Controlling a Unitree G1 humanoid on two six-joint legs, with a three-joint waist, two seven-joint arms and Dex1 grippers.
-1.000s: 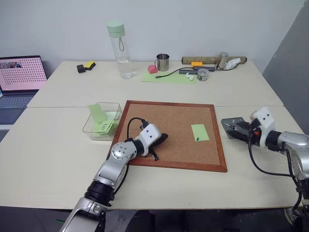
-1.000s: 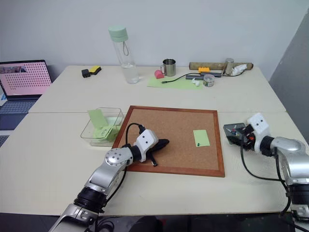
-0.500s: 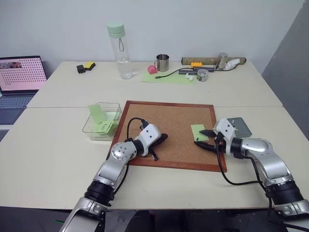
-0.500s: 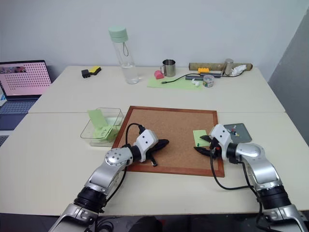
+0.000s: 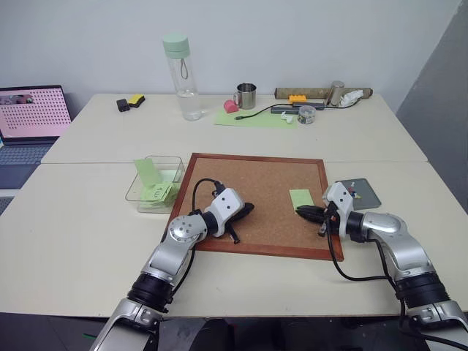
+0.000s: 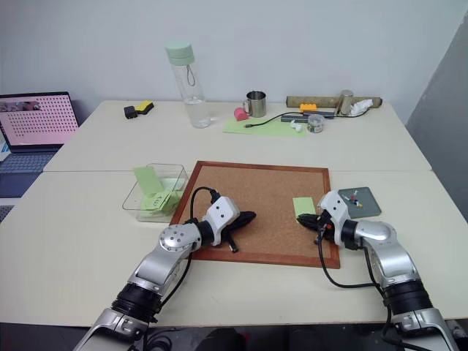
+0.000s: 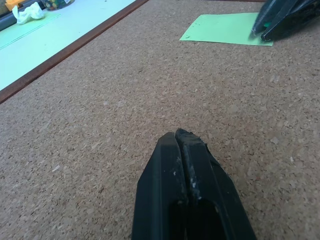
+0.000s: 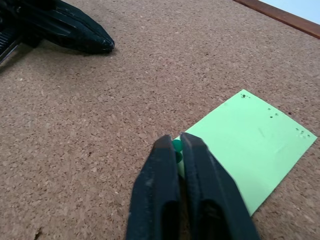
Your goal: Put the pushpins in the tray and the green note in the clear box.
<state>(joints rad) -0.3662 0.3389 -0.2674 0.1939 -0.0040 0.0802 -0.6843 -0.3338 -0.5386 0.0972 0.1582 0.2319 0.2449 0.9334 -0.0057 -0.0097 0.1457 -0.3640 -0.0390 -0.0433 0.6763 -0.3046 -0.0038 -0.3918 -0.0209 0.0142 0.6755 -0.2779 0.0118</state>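
A light-green note (image 5: 300, 198) lies on the right part of the cork board (image 5: 256, 183). A green pushpin (image 8: 177, 146) stands at the note's near corner, and my right gripper (image 8: 175, 143) is shut on its head. My left gripper (image 5: 247, 208) rests shut and empty on the board's left part, apart from the note. The grey tray (image 6: 365, 205) sits right of the board with a few coloured pushpins (image 6: 354, 196) in it. The clear box (image 5: 155, 179) stands left of the board and holds green paper notes.
At the back of the table stand a water bottle (image 5: 180, 74), a metal cup (image 5: 246, 94), a large green mat with a cable (image 5: 256, 115) and small clutter. A laptop (image 5: 29, 117) sits at the far left.
My right arm swung left from the tray to the note's near corner, and its fingers closed on the green pushpin. The left arm has not moved.
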